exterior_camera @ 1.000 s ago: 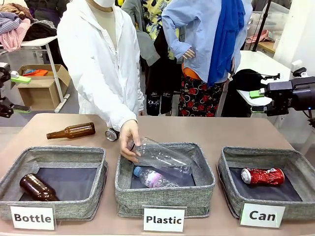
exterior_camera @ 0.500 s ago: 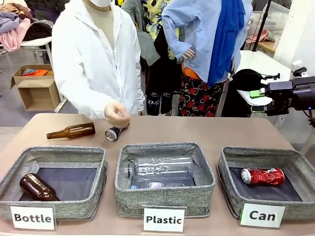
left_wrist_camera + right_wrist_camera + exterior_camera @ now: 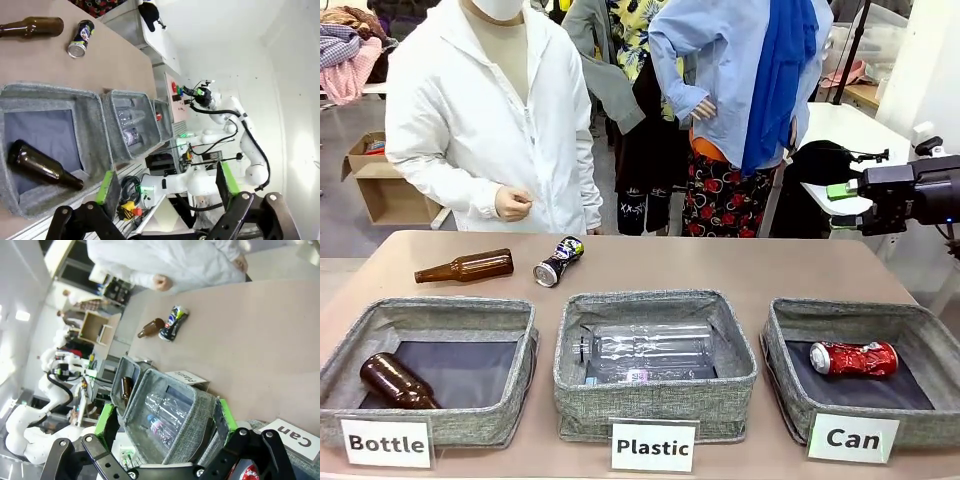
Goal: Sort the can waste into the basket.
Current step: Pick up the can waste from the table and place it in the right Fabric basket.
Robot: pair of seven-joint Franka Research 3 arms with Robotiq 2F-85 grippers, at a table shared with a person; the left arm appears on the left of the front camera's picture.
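Black printed crushed drink can (image 3: 558, 261) found lying on brown desk (image 3: 740, 262), well apart from grey woven "Can" basket (image 3: 782, 375). Judged light, thin, slick; would pinch crumpled middle. Found left pincer (image 3: 167, 181), right pincer (image 3: 165, 417) wide, empty.

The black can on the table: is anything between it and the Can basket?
Nothing stands on the tabletop between the black can and the Can basket. Only the far right corner of the Plastic basket lies near that line; the brown bottle sits on the can's other side.

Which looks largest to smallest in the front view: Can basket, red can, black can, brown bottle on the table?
1. Can basket
2. brown bottle and red can: too alike to rank
3. black can
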